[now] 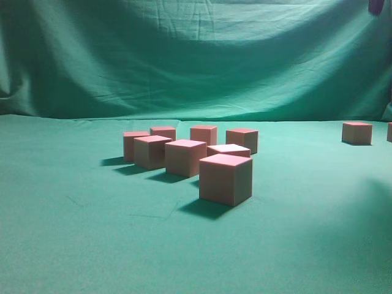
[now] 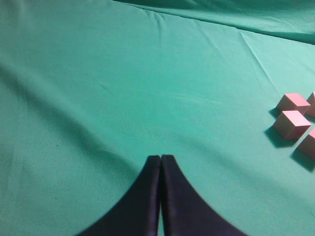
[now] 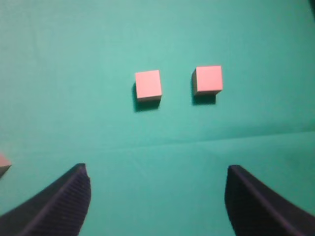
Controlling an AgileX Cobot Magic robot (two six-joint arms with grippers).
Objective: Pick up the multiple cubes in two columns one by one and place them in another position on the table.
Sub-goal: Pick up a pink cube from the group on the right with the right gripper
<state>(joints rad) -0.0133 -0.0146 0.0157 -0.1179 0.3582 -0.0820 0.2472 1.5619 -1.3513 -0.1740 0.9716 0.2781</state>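
Note:
Several salmon-pink cubes stand in two columns mid-table, the nearest cube [image 1: 225, 177] in front. Two more cubes stand apart at the far right, one cube [image 1: 357, 132] whole and the other cut by the frame edge. In the right wrist view the two separate cubes [image 3: 148, 84] [image 3: 208, 78] sit side by side on the table [image 3: 157, 147], ahead of my right gripper [image 3: 156, 169], which hangs open and empty above the cloth. My left gripper [image 2: 161, 158] is shut on nothing, over bare table, with four cubes [image 2: 291, 123] off to its right.
A wrinkled green cloth backdrop [image 1: 196, 55] closes off the far side of the table. A dark bit of arm [image 1: 375, 6] shows at the exterior view's top right corner. Another cube's corner [image 3: 3, 163] peeks in at the right wrist view's left edge.

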